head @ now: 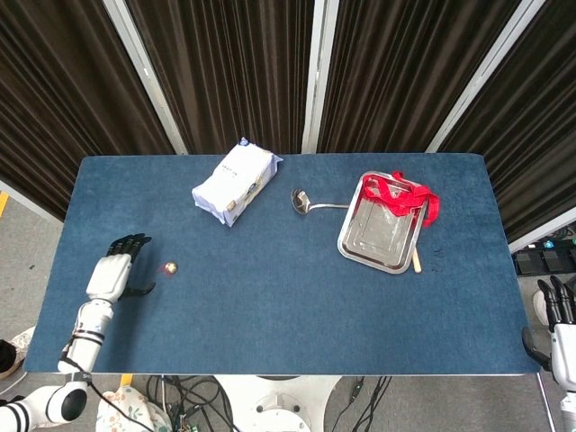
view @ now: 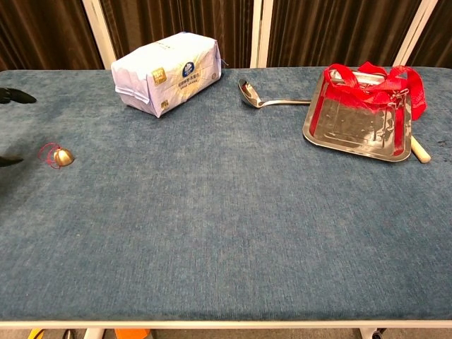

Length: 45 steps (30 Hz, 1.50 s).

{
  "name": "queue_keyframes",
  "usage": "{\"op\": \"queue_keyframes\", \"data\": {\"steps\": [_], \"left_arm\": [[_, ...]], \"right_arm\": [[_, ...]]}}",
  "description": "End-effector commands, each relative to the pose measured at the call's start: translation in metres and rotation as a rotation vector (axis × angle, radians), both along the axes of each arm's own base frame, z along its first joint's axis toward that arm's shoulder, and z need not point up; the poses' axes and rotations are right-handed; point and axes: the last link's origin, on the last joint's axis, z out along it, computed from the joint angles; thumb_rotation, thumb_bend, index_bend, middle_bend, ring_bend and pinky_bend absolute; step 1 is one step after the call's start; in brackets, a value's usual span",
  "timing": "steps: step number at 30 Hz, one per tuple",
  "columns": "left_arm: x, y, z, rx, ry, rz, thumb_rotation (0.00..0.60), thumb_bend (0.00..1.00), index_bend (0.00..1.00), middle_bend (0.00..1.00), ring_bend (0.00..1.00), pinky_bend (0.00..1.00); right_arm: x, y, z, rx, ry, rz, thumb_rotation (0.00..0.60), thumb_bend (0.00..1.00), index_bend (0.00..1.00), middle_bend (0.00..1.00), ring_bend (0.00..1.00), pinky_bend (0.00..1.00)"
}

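My left hand [head: 112,273] hovers over the blue table [head: 270,297], fingers spread, holding nothing, just beside the small gold bell [view: 63,157] on its red cord. My right hand [head: 560,328] hangs off the table's right edge, fingers extended, empty. Farther back: a white packet [view: 165,73] with a blue round logo, print too small to read; a ladle [view: 265,99]; a steel tray [view: 353,127] draped with a red strap [view: 374,83].

Blue-carpeted worktop [head: 288,297]. Small gold bell [head: 169,268] near left; white packet [head: 235,183] far centre-left; ladle [head: 315,203] far centre; steel tray [head: 382,236] right, wooden stick [head: 418,259] beside it.
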Motion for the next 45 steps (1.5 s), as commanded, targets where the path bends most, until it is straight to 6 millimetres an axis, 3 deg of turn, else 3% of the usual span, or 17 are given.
{"op": "queue_keyframes", "data": {"steps": [1, 13, 27, 45], "left_arm": [[0.002, 0.005, -0.005, -0.003, -0.013, 0.001, 0.600, 0.22, 0.16, 0.08, 0.00, 0.00], [0.001, 0.014, -0.017, -0.030, -0.007, 0.004, 0.600, 0.24, 0.28, 0.09, 0.00, 0.00], [0.003, 0.024, -0.025, -0.071, -0.012, 0.002, 0.600, 0.37, 0.37, 0.10, 0.00, 0.00], [0.005, 0.029, -0.031, -0.064, -0.013, 0.000, 0.600, 0.38, 0.46, 0.13, 0.00, 0.00]], "right_arm": [[0.001, 0.000, 0.000, -0.010, 0.007, 0.007, 0.600, 0.32, 0.00, 0.00, 0.00, 0.00], [0.000, 0.000, -0.003, 0.003, 0.013, -0.005, 0.600, 0.34, 0.00, 0.00, 0.00, 0.00], [-0.003, 0.000, -0.004, 0.009, 0.009, -0.018, 0.600, 0.34, 0.00, 0.00, 0.00, 0.00], [-0.007, 0.001, -0.007, 0.022, 0.006, -0.037, 0.600, 0.34, 0.00, 0.00, 0.00, 0.00]]}}
